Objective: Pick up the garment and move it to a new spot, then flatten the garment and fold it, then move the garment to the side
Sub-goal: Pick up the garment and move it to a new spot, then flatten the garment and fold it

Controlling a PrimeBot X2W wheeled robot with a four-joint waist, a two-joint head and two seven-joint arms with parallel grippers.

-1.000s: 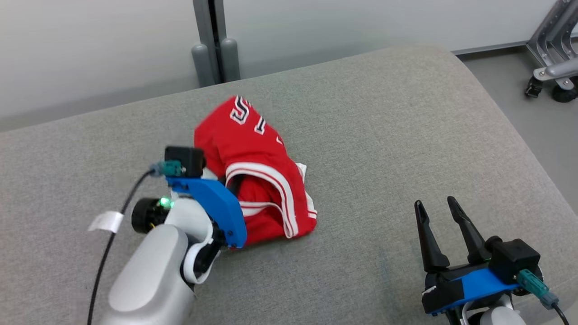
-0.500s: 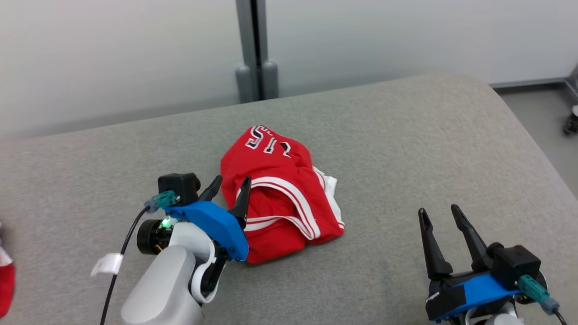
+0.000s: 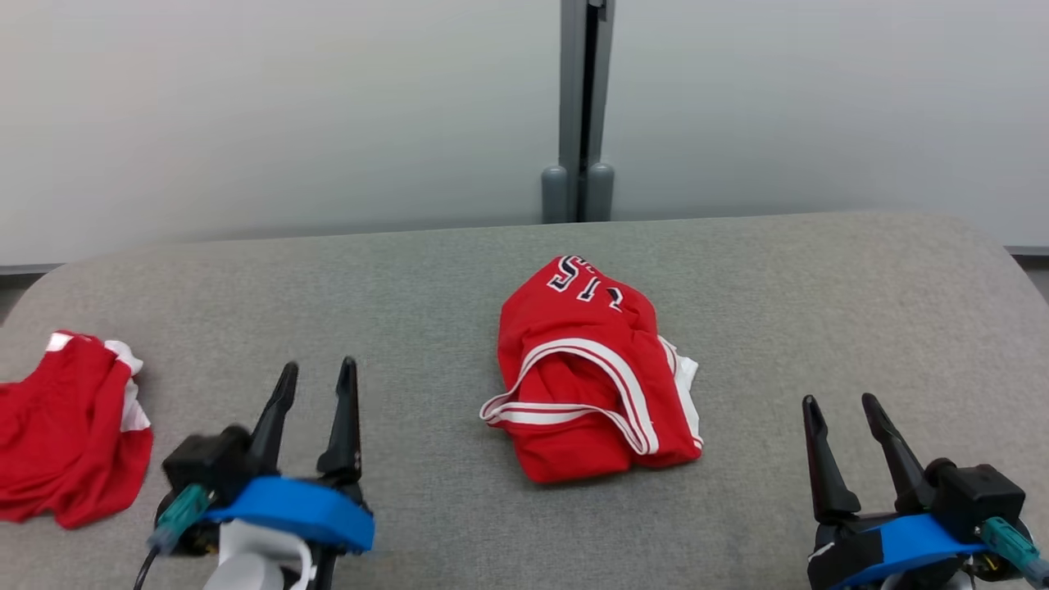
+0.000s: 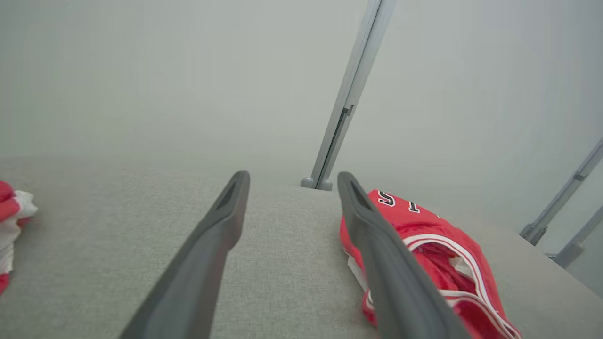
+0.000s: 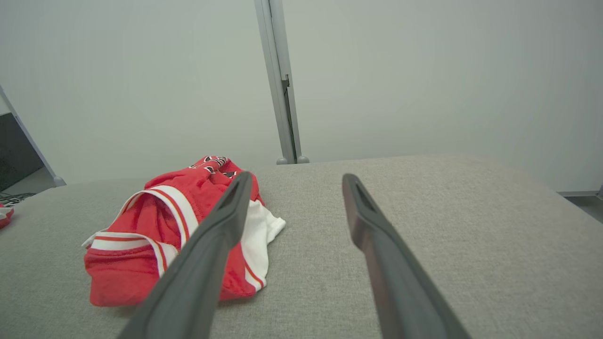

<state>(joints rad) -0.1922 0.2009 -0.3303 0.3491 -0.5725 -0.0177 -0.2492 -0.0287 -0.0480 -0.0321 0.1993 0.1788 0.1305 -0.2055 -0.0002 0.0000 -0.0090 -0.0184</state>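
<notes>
The crumpled garment (image 3: pixel 594 373), apparently a jersey, lies on the tabletop (image 3: pixel 819 279); left gripper (image 3: pixel 319 365) at eight o'clock, right gripper (image 3: pixel 839 401) at four, both gape empty.

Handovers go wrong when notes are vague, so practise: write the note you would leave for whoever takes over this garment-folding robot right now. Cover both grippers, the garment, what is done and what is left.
Left gripper: open, empty, at the front left of the grey table.
Right gripper: open, empty, at the front right.
Red jersey: bunched up mid-table between the two grippers, touched by neither.
A second red garment lies crumpled at the table's left edge.
Done: perhaps the move to a new spot, but these pictures cannot confirm it.
Left: flatten the jersey, fold it, move it aside.
</notes>
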